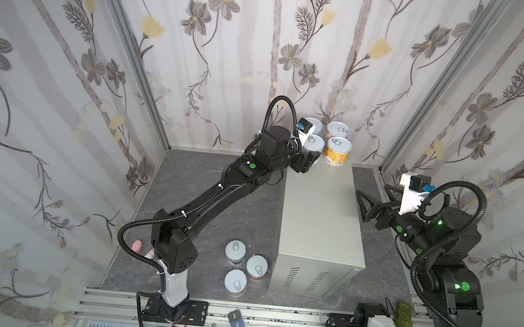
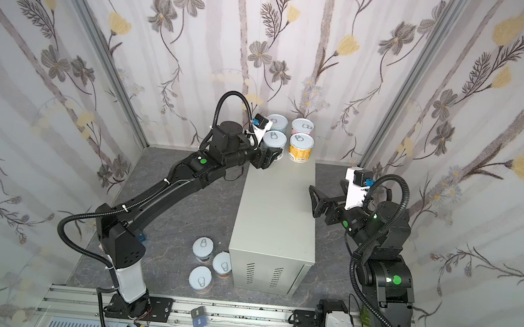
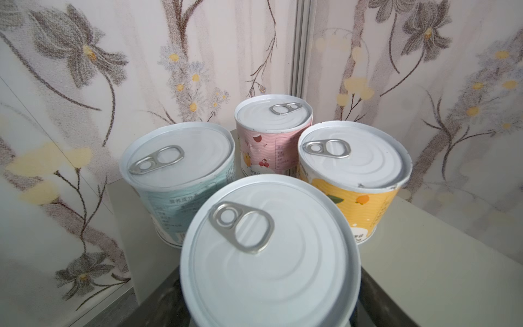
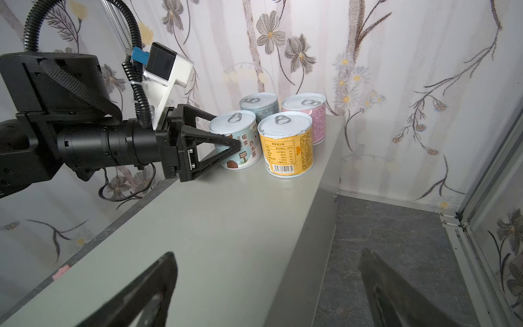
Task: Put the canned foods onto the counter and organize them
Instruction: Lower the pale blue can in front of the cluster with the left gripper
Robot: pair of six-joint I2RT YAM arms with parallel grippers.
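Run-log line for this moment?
left gripper: holds coconut can on counter | right gripper: jaws open | counter: four cans | floor: three cans

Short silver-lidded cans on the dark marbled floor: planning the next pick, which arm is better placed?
Left, probably: the three floor cans stand near its base, and the tall light-grey metal counter blocks the open right end effector. The left end effector must first release the blue-labelled can.

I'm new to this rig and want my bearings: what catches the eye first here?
The left gripper closed around one can in a two-by-two block of four at the counter's far end. Three more cans stand on the floor by its vented end, while the right gripper hangs open at its right side.
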